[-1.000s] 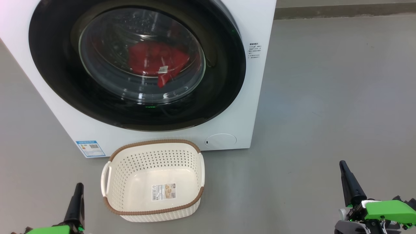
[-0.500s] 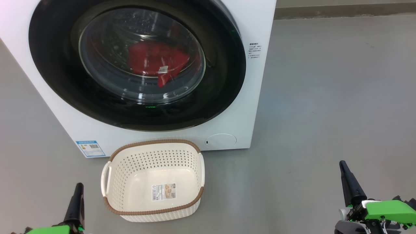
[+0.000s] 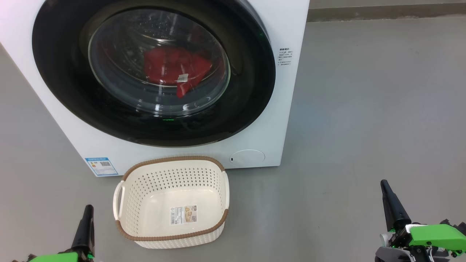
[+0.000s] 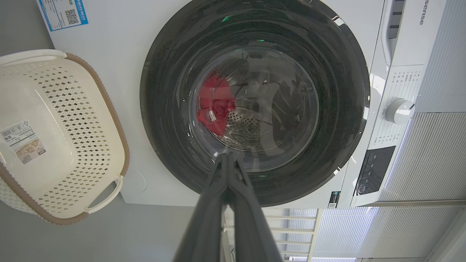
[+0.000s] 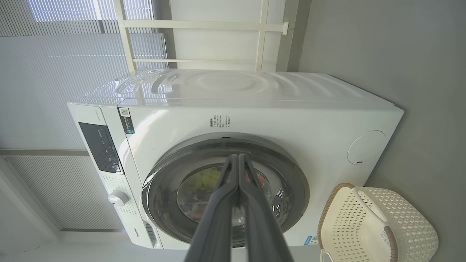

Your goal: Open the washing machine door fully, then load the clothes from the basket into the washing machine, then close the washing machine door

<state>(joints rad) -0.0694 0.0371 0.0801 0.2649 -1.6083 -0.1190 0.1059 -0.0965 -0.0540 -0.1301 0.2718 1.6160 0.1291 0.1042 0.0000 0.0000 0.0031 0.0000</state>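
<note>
1. In the head view we saw the washing machine (image 3: 287, 120) standing on the grey floor (image 3: 364, 109), with the washing machine door (image 3: 69, 91) shut flat against its white front. Through the glass we made out the clothes (image 3: 171, 67), a red heap with a small white label, lying inside the drum. The basket (image 3: 174, 159) sat on the floor just in front of the machine, below the door, between a blue energy sticker (image 3: 101, 166) and a round white flap (image 3: 247, 158). Its bare bottom carried a sticker (image 3: 184, 214). The left gripper (image 3: 88, 210) was at the lower left, beside the basket but apart from it. The right gripper (image 3: 384, 187) was at the lower right, well apart from it. Each had its fingers pressed together with nothing in them.
2. In the left wrist view we looked along the left gripper's two fingers, which met at their tips, held nothing, and pointed at the closed door from well short of it. The clothes showed red behind the glass bowl. The basket lay at that view's left edge and a white dial (image 4: 399, 111) at its right.
3. In the right wrist view the right gripper's fingers were closed tip to tip and empty, aimed toward the shut door. The machine appeared on its side, with a dark control panel (image 5: 100, 147) at the left and the basket in the lower right corner. We could barely make out the clothes behind the glass there.
</note>
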